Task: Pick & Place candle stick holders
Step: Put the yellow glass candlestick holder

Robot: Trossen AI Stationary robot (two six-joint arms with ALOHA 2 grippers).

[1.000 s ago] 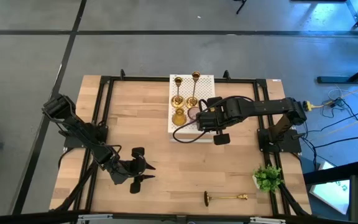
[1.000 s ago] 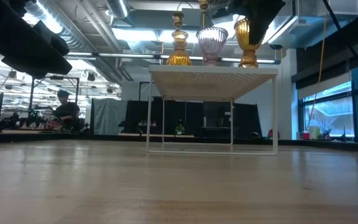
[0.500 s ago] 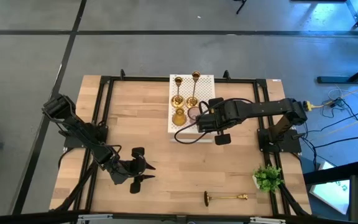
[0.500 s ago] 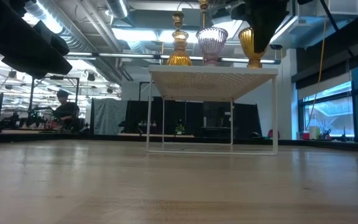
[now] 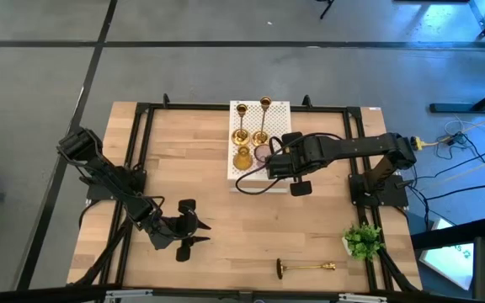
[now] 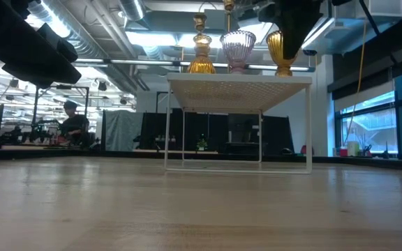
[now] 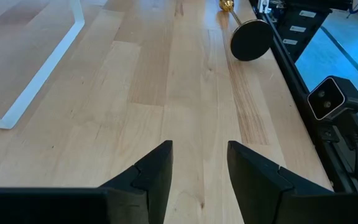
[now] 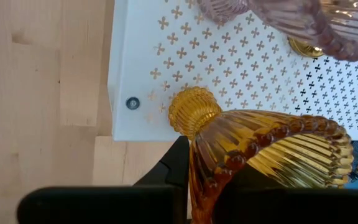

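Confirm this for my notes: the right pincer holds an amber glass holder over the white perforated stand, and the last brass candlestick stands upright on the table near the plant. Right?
Not quite: the brass candlestick lies on its side on the table, as the high view shows. The rest holds: the right pincer is shut on the amber glass holder over the white perforated stand.

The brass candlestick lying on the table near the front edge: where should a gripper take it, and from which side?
Probably at mid-stem, coming straight down from above. The brass candlestick lies flat on the table, its slim stem free, its round base at one end; jaws should close across the stem.
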